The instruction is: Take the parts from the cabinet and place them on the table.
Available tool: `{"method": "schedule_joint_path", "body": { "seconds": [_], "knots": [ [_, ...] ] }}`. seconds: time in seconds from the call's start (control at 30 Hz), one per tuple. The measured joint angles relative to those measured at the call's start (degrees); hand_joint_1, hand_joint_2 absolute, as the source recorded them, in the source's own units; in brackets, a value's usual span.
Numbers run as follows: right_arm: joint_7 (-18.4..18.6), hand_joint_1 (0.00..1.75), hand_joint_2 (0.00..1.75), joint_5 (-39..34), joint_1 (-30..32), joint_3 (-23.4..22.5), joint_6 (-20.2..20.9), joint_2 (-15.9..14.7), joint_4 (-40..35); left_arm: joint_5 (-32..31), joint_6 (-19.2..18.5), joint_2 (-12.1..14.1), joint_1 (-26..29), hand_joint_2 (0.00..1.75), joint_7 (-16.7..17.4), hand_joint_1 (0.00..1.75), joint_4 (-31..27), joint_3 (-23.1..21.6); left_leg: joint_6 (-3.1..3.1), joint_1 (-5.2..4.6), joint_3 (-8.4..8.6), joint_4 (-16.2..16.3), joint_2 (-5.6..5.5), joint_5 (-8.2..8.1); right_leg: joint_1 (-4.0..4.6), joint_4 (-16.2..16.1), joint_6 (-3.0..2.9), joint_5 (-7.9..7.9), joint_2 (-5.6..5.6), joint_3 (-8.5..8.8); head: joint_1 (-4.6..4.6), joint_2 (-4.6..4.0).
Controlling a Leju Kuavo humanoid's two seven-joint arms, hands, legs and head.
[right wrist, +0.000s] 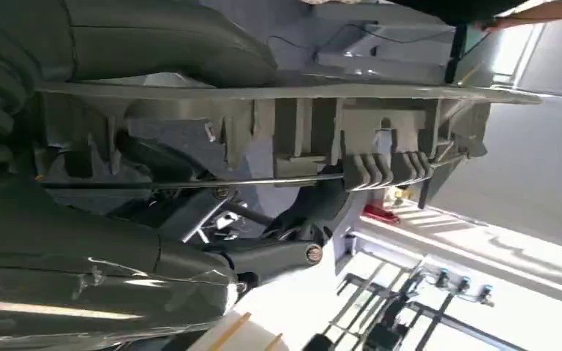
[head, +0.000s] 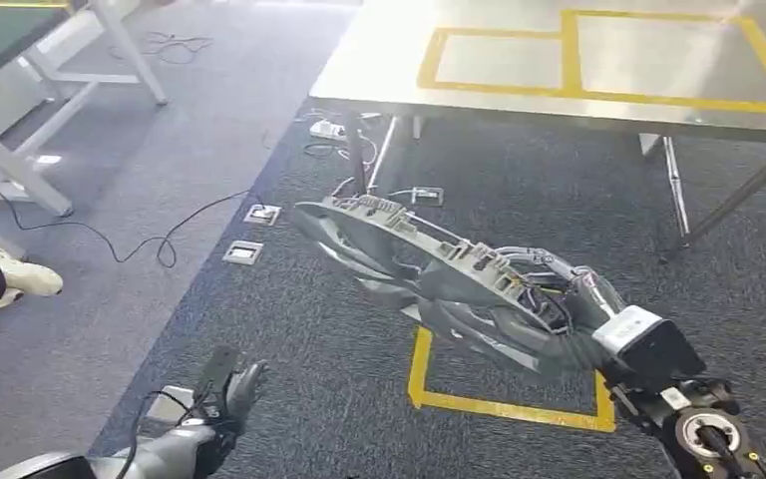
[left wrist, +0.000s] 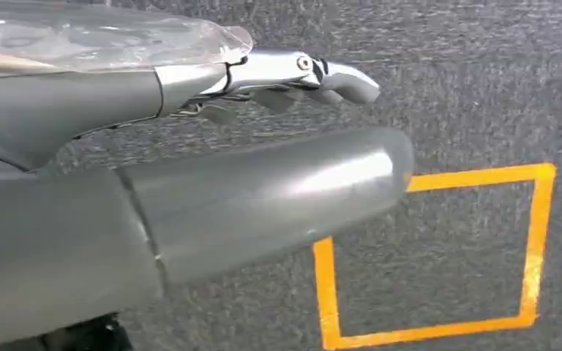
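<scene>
One big table (head: 519,95) waits ahead of me, up past my arms, with a smooth shiny top and yellow tape boxes stuck on it. Under it lies dark, bumpy carpet (head: 319,329) with its own yellow tape square (head: 499,404). My right hand (head: 569,314) holds the part (head: 409,249), a long grey plastic piece with ribs, clips and little tabs along its edge. I see the hand's fingers wrapped around one end of it, so I call it a firm hold. The part sticks out from that hand toward the left and a bit forward, hanging in the air over the carpet, lower than the table top and not touching it. Its long side points across me, not straight at the table, so I think it needs lifting and carrying forward. My right hand is the nearer one to the table. My left hand (head: 224,394) hangs low by the floor with nothing in it, fingers loose and apart. Some thin black cables (head: 110,235) trail across the grey floor.
</scene>
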Motion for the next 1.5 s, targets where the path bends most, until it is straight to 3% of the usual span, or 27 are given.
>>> {"method": "schedule_joint_path", "body": {
  "seconds": [0.03, 0.1, 0.13, 0.2, 0.27, 0.3, 0.37, 0.43, 0.5, 0.57, 0.6, 0.63, 0.67, 0.7, 0.73, 0.83, 0.87, 0.93, 1.0, 1.07, 1.1, 1.13, 1.2, 1.23, 1.4, 1.43, 1.5],
  "knots": [
    [0.0, 1.75, 1.75, 0.0, 0.1, 0.0, 0.0, 0.0, 0.0, 0.0, 0.0, 0.0, 0.2, 0.0, 0.0, 0.0, 0.0, 0.0, -0.22, 0.15, -1.88, 1.0, 0.01, -1.3, -0.07, 0.0, 0.08, -0.66, 0.16, 0.8, -0.09, 0.0],
    [0.0, 1.75, 1.75, 0.0, 0.3, 0.0, 0.1, 0.0, 0.0, 0.0, 0.0, 0.2, 0.2, 0.0, 0.0, 0.0, 0.0, 0.0, -0.37, 0.4, -2.16, -3.7, 0.06, 0.27, -0.27, 0.0, 0.48, -2.25, 0.25, 2.84, -0.26, 0.0],
    [0.0, 1.75, 1.75, 0.0, 0.3, 0.0, 0.1, 0.0, 0.0, 0.0, 0.1, 0.2, 0.1, 0.0, 0.0, 0.0, 0.0, 0.0, -0.51, 0.47, -1.04, -8.5, 0.15, 3.66, -0.4, 0.0, 0.72, -3.15, 0.23, 4.08, -0.31, 0.0],
    [0.0, 1.75, 1.75, 0.0, 0.2, 0.0, 0.0, 0.0, 0.0, 0.0, 0.1, 0.2, 0.4, 0.0, 0.0, 0.0, 0.0, 0.0, -0.62, 0.49, 0.14, -17.6, 0.96, 13.95, -0.24, 0.3, 1.34, -4.96, 0.05, 4.83, -0.37, 0.0],
    [0.0, 1.75, 1.75, 0.0, 0.1, 0.0, 0.0, 0.0, 0.0, 0.0, 0.1, 0.3, 0.5, 0.0, 0.2, 0.0, 0.0, 0.0, 0.17, 0.05, 0.34, -17.4, 0.9, 13.8, -0.06, -0.3, 2.14, -6.51, 0.33, 5.12, -0.02, 0.0],
    [0.0, 1.75, 1.75, 0.0, 0.2, 0.0, 0.0, 0.0, -0.1, 0.0, 0.1, 0.3, 0.4, 0.0, 0.2, 0.0, 0.0, 0.0, 0.75, 0.23, 0.63, -17.9, 0.86, 13.34, -0.1, 0.5, 2.68, -5.89, 0.36, 6.59, 0.0, 0.0],
    [0.0, 1.75, 1.75, 0.1, 0.1, 0.0, 0.0, 0.0, -0.1, 0.0, 0.1, 0.2, 0.1, 0.0, 0.1, 0.0, 0.0, 0.0, 1.5, 0.35, 2.18, -18.1, 0.63, 12.88, -0.41, 1.9, 3.08, -5.65, 0.19, 5.65, -0.02, 0.0],
    [0.0, 1.75, 1.75, 0.1, 0.1, 0.0, 0.0, 0.0, -0.1, 0.0, 0.2, 0.3, 0.0, 0.0, 0.0, 0.0, 0.0, 0.0, 2.2, 0.09, 3.63, -18.1, 0.45, 11.6, -0.5, 10.8, 3.14, -5.64, 0.2, 1.02, 0.44, 0.0],
    [0.0, 1.75, 1.75, 0.1, 0.4, 0.0, 0.0, 0.0, -0.1, 0.0, 0.2, 0.3, 0.1, 0.0, 0.0, 0.0, 0.0, 0.0, 2.48, -0.15, 5.33, -18.1, 0.35, 10.0, -0.48, 17.8, 3.35, -10.15, 0.21, -4.58, 0.46, 0.0],
    [0.0, 1.75, 1.75, 0.1, 0.6, 0.0, 0.0, 0.0, -0.1, 0.0, 0.2, 0.3, 0.2, 0.0, 0.0, 0.0, 0.0, 0.0, 2.53, -0.34, 7.64, -18.1, -0.06, 8.3, -0.48, 18.0, 3.35, -14.79, 0.19, -7.31, 0.46, 0.0],
    [0.0, 1.75, 1.75, 0.2, 0.6, 0.0, 0.0, 0.0, 0.0, 0.0, 0.2, 0.3, 0.2, 0.0, 0.0, 0.0, 0.0, 0.0, 2.53, -0.43, 9.06, -18.1, -0.22, 7.34, -0.47, 15.6, 3.2, -14.51, 0.19, -7.53, 0.46, 0.0],
    [0.0, 1.75, 1.75, 0.2, 0.7, 0.0, 0.0, 0.0, 0.0, 0.1, 0.2, 0.3, 0.2, 0.0, 0.0, 0.0, 0.0, 0.0, 2.52, -0.59, 10.68, -18.1, -0.31, 6.27, -0.41, 11.7, 2.8, -11.43, 0.2, -7.31, 0.61, 0.0],
    [-0.1, 1.75, 1.75, 0.2, 0.7, 0.0, 0.0, 0.0, 0.0, 0.1, 0.2, 0.3, 0.2, 0.0, 0.0, 0.0, 0.0, 0.0, 2.46, -0.72, 11.94, -18.2, -0.31, 5.3, -0.24, 7.5, 2.23, -6.09, 0.22, -7.07, 0.7, 0.0],
    [-0.1, 1.75, 1.75, 0.2, 0.7, 0.0, 0.1, 0.0, 0.1, 0.0, 0.2, 0.0, 0.4, 0.0, 0.0, 0.0, 0.0, 0.0, 2.41, -0.68, 12.41, -18.2, -0.29, 4.53, -0.02, 3.2, 1.52, 2.37, 0.22, -7.34, 0.9, 0.0],
    [-0.3, 1.75, 1.75, 0.2, 0.8, 0.0, 0.0, 0.0, 0.1, 0.1, 0.2, 0.0, 0.2, 0.0, 0.1, 0.0, 0.0, 0.0, 1.95, -0.85, 13.09, -17.9, -0.62, 3.76, 0.46, 2.1, 1.56, 5.24, 0.5, -7.7, 0.72, 0.0],
    [-0.5, 1.75, 1.75, 0.2, 0.5, -0.1, 0.2, 0.0, 0.0, 0.2, 0.3, 0.0, 0.1, 0.0, 0.0, 0.0, 0.0, 0.0, 0.98, -0.54, 13.86, -18.1, -0.74, 3.44, 0.87, 1.6, 0.71, 4.28, 0.46, -5.7, 0.92, 0.0],
    [-0.5, 1.75, 1.75, 0.2, 0.4, -0.1, 0.3, 0.0, -0.1, 0.2, 0.3, 0.0, 0.0, 0.0, 0.0, 0.0, 0.0, 0.0, 0.82, -0.48, 12.99, -16.4, -0.67, 3.6, 0.36, 1.0, 0.55, 4.24, 0.56, -4.47, 0.87, 0.0],
    [-0.5, 1.75, 1.75, 0.3, 0.3, -0.1, 0.3, 0.0, 0.0, 0.1, 0.3, -0.1, -0.1, 0.0, 0.0, 0.0, 0.0, 0.0, 0.26, -0.38, 7.96, -8.2, -0.29, 4.81, 0.34, 0.4, -0.08, 3.57, 0.45, -3.28, 0.68, 0.0],
    [-0.5, 1.75, 1.75, 0.3, 0.2, -0.1, 0.2, 0.0, 0.0, 0.2, 0.3, 0.0, 0.1, 0.0, 0.1, 0.0, 0.0, 0.0, -0.56, -0.09, 1.8, -0.9, -0.17, 1.02, 0.32, 0.3, -0.19, 2.36, 0.52, -2.14, 0.68, 0.0],
    [-0.5, 1.75, 1.75, 0.3, 0.3, -0.1, 0.3, 0.0, 0.0, 0.3, 0.4, 0.2, 0.4, 0.0, 0.1, 0.0, 0.0, 0.0, -0.65, 0.0, -1.37, -0.2, -0.08, -2.9, 0.21, 0.3, -0.06, 0.98, 0.8, -0.48, 0.63, 0.0],
    [-0.6, 1.75, 1.75, 0.3, 0.3, 0.0, 0.5, 0.0, 0.0, 0.3, 0.4, 0.2, 0.4, 0.0, 0.1, 0.0, 0.0, 0.0, -0.58, 0.0, -1.44, -2.5, -0.06, -2.29, 0.16, 0.3, 0.01, 0.23, 0.84, 0.48, 0.66, 0.0],
    [-0.6, 1.75, 1.75, 0.3, 0.3, 0.0, 0.5, 0.0, 0.0, 0.3, 0.4, 0.3, 0.3, 0.0, 0.1, 0.0, 0.0, 0.0, -0.55, 0.0, -0.77, -6.3, -0.04, 0.22, 0.09, 0.3, 0.16, -0.55, 0.84, 1.52, 0.66, 0.0],
    [-0.8, 1.75, 1.75, 0.4, 0.2, -0.1, 0.5, 0.0, 0.1, 0.3, 0.5, 0.4, 0.5, 0.0, 0.1, 0.0, 0.0, 0.0, -0.33, 0.0, 1.54, -16.1, 0.16, 10.51, 0.08, 0.3, 0.69, -2.29, 0.76, 2.69, 0.68, 0.0],
    [-0.8, 1.75, 1.75, 0.4, 0.1, -0.1, 0.5, 0.0, 0.2, 0.3, 0.5, 0.4, 0.5, 0.0, 0.1, 0.0, 0.0, 0.0, 0.02, -0.19, 1.39, -18.4, 0.24, 12.34, 0.4, 1.2, 0.93, -3.23, 0.99, 3.65, 0.74, 0.0],
    [-0.8, 1.75, 1.75, 0.7, 0.3, -0.2, 0.5, 0.0, 0.1, 0.0, 0.5, 0.2, 0.3, 0.0, 0.2, 0.0, 0.0, 0.0, 2.15, -0.08, 4.1, -18.3, 0.11, 12.0, 0.2, 3.1, 2.38, -5.1, 0.77, 4.45, 1.84, 0.0],
    [-0.8, 1.75, 1.75, 0.7, 0.3, -0.2, 0.4, 0.0, 0.0, -0.1, 0.5, 0.3, 0.2, 0.0, 0.3, 0.0, 0.0, 0.0, 2.51, -0.09, 4.54, -18.3, 0.1, 11.62, 0.19, 6.5, 2.62, -6.12, 0.61, 2.89, 2.32, 0.0],
    [-0.8, 1.75, 1.75, 0.7, 0.5, -0.5, 0.1, 0.0, -0.1, -0.3, 0.5, 0.3, 0.1, 0.0, 0.5, 0.0, 0.0, 0.0, 2.7, -0.17, 5.2, -18.2, 0.1, 10.77, -0.07, 15.6, 3.22, -10.08, 0.56, -2.65, 2.51, 0.0]
  ]
}}
